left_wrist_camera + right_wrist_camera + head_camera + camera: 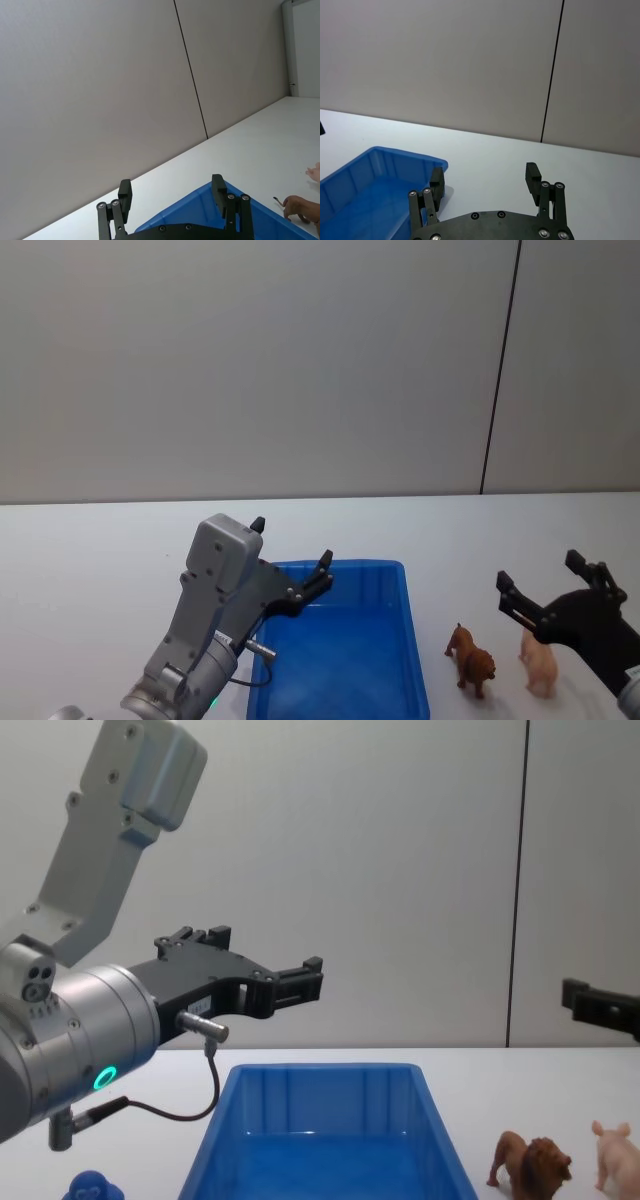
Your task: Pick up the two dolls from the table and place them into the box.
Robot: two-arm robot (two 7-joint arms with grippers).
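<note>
We are recording the left tool (291, 542) as hanging in the air over the rear left corner of the box (365, 564), well above its rim. Its two black fingers (125, 192) are standing wide apart, and they are gripping nothing. In the chest view this tool is pointing toward the right, clear of the box below it.

We are recording the right tool (540, 572) as hovering at the right side of the desk (100, 540), raised over the spot just behind the pig (538, 665). Its fingers are also spreading wide, and nothing is sitting between them. In the chest view one of its fingers is showing at the right edge, well above the pig.

The box is sitting on the desk in front of the robot, between the two tools, with its long side running away from the robot. The lion (470, 655) is standing upright on the desk just beside the box's right wall, not touching it. The pig is standing upright just to the right of the lion, with a narrow gap between them. Both are resting outside the box, and neither tool is touching either one.

A small blue object (95, 1188) is showing at the chest view's lower edge, left of the box; we cannot tell what it is.
</note>
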